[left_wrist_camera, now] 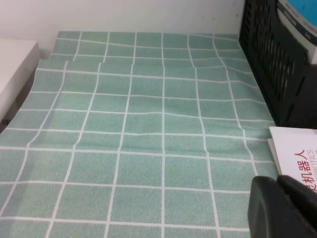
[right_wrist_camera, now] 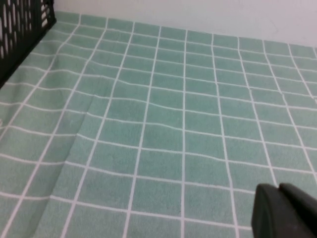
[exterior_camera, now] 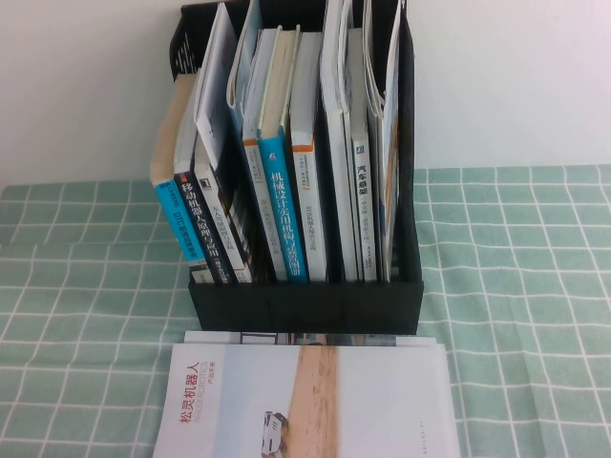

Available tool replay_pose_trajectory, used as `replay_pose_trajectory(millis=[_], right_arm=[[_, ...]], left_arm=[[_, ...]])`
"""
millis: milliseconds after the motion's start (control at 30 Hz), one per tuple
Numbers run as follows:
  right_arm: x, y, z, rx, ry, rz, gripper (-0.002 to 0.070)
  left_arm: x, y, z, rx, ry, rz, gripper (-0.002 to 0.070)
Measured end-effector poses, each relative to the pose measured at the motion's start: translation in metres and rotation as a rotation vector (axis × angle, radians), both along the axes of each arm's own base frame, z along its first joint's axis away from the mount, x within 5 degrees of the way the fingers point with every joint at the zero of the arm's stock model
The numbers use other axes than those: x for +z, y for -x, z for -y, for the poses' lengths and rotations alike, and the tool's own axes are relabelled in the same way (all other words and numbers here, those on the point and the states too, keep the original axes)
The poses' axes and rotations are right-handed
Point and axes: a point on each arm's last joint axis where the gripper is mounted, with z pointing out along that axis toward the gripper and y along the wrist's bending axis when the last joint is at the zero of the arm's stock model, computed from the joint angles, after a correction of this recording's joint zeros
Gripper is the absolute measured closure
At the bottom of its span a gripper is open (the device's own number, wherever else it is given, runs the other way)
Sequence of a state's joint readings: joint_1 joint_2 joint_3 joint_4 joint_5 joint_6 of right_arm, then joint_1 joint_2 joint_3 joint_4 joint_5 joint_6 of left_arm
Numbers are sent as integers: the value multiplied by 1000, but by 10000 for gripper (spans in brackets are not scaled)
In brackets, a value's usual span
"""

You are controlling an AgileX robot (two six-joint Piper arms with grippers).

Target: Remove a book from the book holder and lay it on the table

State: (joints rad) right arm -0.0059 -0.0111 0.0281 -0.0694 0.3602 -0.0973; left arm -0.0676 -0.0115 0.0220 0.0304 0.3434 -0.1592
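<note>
Your left gripper (left_wrist_camera: 285, 208) sits low over the table (left_wrist_camera: 148, 148) on the left side, with a corner of the book (left_wrist_camera: 297, 153) just beside its dark fingertips; its fingers are pressed together. Your right gripper (right_wrist_camera: 285, 210) hangs over bare cloth on the right side, and its fingers are closed too. Neither gripper shows in the high view.

You can see the book (exterior_camera: 305, 401) lying flat on the table at the near edge, cover up, red title at its left and the tan stripe running down its middle. It rests on top of another thin booklet whose edge peeks out along its far side. Just beyond it stands the book holder (exterior_camera: 305, 305), upright, its low front wall facing you. Several books stand in its slots, blue-spined ones (exterior_camera: 282, 205) leaning at the left, thinner white ones (exterior_camera: 339, 143) upright at the right.
</note>
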Motion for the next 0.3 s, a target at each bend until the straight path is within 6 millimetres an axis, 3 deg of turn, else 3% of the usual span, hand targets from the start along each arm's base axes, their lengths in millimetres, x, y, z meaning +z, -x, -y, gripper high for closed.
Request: replay_pose_trajectory(millis=[300], right_arm=[[0,0,0,-12,-17,-4,677]], left_arm=[[0,0,0,0,0,0,678]])
